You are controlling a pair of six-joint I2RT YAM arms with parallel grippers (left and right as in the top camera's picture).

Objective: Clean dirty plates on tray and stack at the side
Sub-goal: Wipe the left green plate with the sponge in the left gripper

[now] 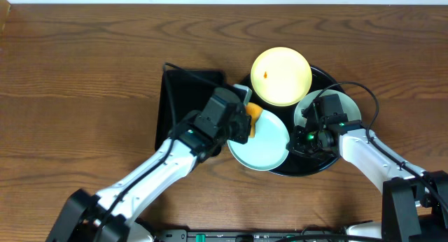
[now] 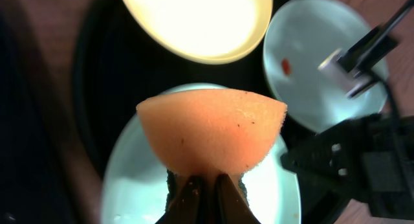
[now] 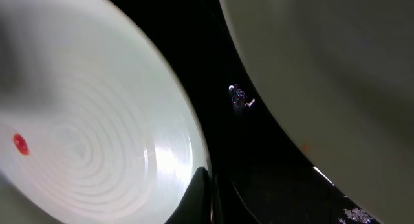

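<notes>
The round black tray holds three plates. The pale yellow plate at the back has an orange speck. One mint-blue plate lies front left, also seen in the left wrist view. My left gripper is shut on an orange sponge just above that plate. The other mint-blue plate, with a red speck, sits at the right. My right gripper is shut right by its rim.
A smaller rectangular black tray lies left of the round tray, under my left arm. The brown wooden table stretches out to the left and back. Cables loop over the right arm near the tray's right rim.
</notes>
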